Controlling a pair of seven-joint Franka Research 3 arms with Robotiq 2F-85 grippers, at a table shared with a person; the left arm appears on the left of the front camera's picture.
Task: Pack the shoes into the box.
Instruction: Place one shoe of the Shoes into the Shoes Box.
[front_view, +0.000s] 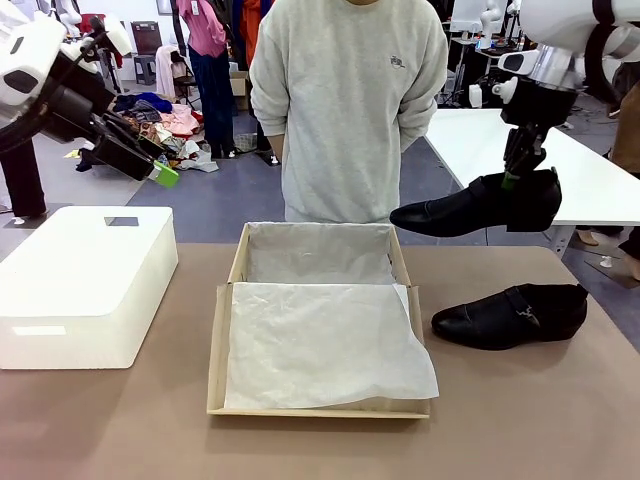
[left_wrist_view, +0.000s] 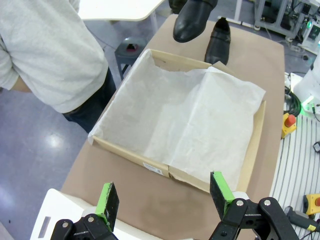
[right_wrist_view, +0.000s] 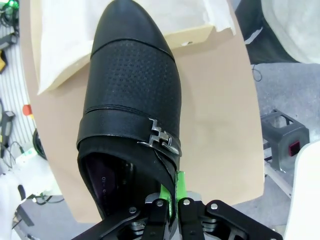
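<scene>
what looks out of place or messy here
The tissue paper spills out of the box over its open flap, a corner past the rim. Nothing else: one shoe on the table, the other shoe in the right hand.

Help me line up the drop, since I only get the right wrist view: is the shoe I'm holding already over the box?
Observer: Not yet. The held shoe hangs in the air off the far right corner of the box, toe pointing toward it.
Operator: Anything already inside the box?
Observer: Just white tissue paper, with a loose sheet lying over its near half; no shoe in it.
Operator: Where's the other shoe?
Observer: The other shoe sits on the table just right of the box, toe toward it.
</scene>
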